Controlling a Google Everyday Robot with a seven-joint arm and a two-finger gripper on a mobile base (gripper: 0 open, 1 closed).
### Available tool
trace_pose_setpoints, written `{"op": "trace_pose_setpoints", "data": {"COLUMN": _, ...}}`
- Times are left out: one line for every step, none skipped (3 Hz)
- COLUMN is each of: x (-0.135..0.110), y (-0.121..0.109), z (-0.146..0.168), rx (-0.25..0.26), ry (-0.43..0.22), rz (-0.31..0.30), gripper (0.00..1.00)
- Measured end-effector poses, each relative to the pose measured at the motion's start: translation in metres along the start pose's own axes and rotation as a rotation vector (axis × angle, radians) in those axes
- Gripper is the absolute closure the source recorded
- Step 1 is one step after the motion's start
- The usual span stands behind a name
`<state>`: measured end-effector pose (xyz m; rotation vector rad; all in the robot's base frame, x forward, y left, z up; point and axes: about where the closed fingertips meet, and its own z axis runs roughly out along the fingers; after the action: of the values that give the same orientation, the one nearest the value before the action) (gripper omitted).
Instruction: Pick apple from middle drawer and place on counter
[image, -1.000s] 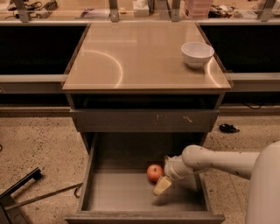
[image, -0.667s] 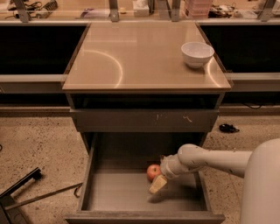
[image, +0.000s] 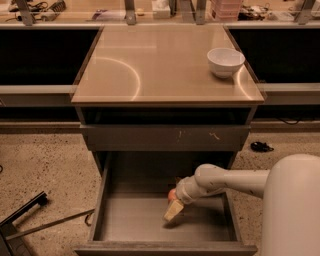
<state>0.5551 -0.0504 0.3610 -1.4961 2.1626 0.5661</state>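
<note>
The middle drawer (image: 125, 222) stands pulled out at the bottom of the cabinet, with a dark-grey floor and low walls. The apple (image: 171, 194) lies on its floor right of centre; only a small red-orange part shows beside my arm. My gripper (image: 173, 210) reaches in from the right on the white arm and points down at the drawer floor, just in front of the apple and right against it. The tan counter (image: 160, 65) is above, with a faint curved arc mark on it.
A white bowl (image: 225, 61) sits at the counter's right edge. A closed grey drawer front (image: 165, 137) with pale scratches is above the open drawer. A dark metal frame (image: 22, 220) lies on the speckled floor at the left, and a small black object (image: 260, 146) at the right.
My arm has moved left across the drawer. The gripper now covers most of the apple, which has stayed in about the same place.
</note>
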Motion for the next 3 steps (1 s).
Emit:
{"op": "trace_pose_setpoints", "data": {"x": -0.0001, "y": 0.0001, "z": 0.0002, "rx": 0.0, "ry": 0.0, "rz": 0.0, "gripper": 0.19}}
{"op": "trace_pose_setpoints", "data": {"x": -0.0001, "y": 0.0001, "z": 0.0002, "rx": 0.0, "ry": 0.0, "rz": 0.0, "gripper": 0.42}}
{"op": "trace_pose_setpoints", "data": {"x": -0.0001, "y": 0.0001, "z": 0.0002, "rx": 0.0, "ry": 0.0, "rz": 0.0, "gripper": 0.66}}
